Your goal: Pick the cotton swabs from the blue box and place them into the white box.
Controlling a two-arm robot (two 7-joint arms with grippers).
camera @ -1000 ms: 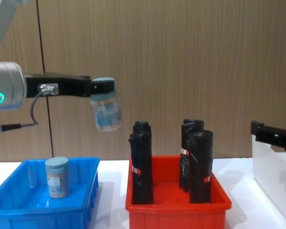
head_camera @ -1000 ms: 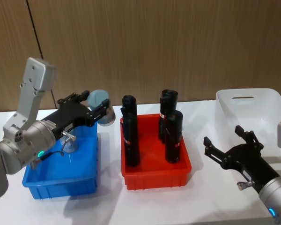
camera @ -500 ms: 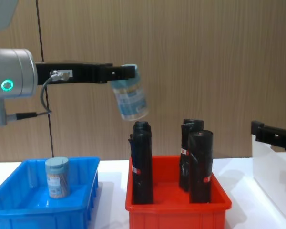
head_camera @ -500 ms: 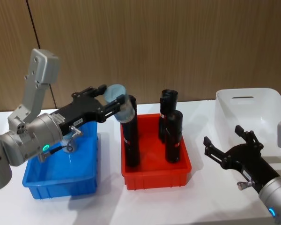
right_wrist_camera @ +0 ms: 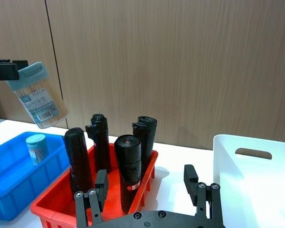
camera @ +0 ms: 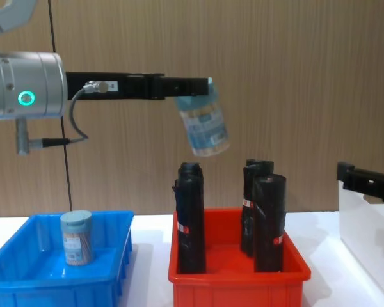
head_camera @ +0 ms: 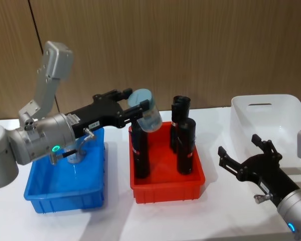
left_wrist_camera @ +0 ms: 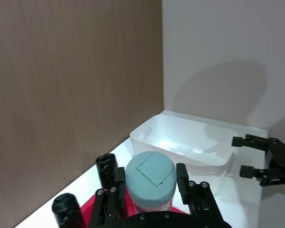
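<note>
Head view is showing you the left gripper (head_camera: 134, 106) reaching in from the left of the frame and clamping its black fingers on the pale grey-blue lid of a small clear cylindrical jar of cotton swabs (head_camera: 149, 117). That jar is hanging tilted, lid up, in the upper middle of the chest view, above the left part of the shallow red plastic bin (head_camera: 166, 193) and clear of the tall black rolls (head_camera: 186, 146) standing in it. A second jar of cotton swabs (camera: 76, 237) is standing upright in the bright blue plastic box (head_camera: 65, 194) at the lower left. The translucent white plastic box (head_camera: 293, 107) with the slot handle is sitting at the right edge of the head frame, well apart from the held jar. Your right gripper (head_camera: 239, 149) is hovering at the lower right, just beside the white box, with its fingers spread apart and gripping nothing.
</note>
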